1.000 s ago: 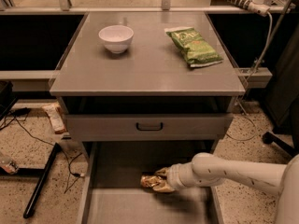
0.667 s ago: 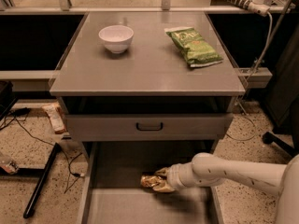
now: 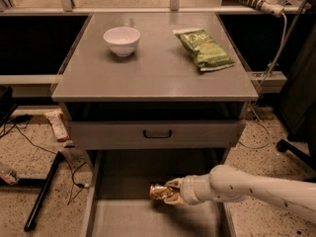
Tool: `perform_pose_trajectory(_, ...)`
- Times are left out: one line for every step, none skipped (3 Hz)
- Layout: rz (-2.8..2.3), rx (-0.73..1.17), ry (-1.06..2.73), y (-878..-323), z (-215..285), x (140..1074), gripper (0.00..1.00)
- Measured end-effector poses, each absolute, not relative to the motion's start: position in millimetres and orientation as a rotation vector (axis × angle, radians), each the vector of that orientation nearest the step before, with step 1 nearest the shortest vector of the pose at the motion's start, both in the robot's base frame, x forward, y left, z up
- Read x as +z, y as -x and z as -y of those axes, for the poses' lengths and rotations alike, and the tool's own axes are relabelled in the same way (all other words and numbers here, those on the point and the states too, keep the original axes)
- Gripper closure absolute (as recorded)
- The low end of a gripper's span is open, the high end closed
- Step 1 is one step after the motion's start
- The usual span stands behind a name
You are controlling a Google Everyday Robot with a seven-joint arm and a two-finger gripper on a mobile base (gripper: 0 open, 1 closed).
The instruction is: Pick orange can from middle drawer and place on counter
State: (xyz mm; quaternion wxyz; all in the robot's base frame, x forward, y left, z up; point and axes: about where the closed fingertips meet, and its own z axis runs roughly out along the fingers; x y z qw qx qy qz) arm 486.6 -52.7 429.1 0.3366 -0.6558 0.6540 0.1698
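Note:
The orange can point(image 3: 159, 192) is a small shiny gold can lying on its side over the floor of the open middle drawer point(image 3: 128, 181). My gripper point(image 3: 170, 191) reaches in from the right on a white arm and is at the can's right end, touching it. The counter point(image 3: 153, 68) is the broad gray top above the drawers.
A white bowl point(image 3: 122, 40) and a green chip bag point(image 3: 203, 48) sit on the counter. A closed gray drawer front with a black handle point(image 3: 157, 134) is above the open drawer. Cables and a black bar point(image 3: 44, 191) lie on the floor at left.

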Motion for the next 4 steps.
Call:
perform_pose_trajectory(-1.666, 0.34, 1.691, -475.8, 72.6, 488.5, 1.0)
perform_pose_trajectory(-1.626, 0.211, 1.701, -463.9, 91.0, 559.8, 1.0)
perform_pose_trajectory(-1.617, 0.106, 1.708, -458.3, 110.2, 643.2, 1.0)
perform_pose_trajectory(-1.611, 0.033, 1.73, -461.1, 123.1, 733.6, 1.0)
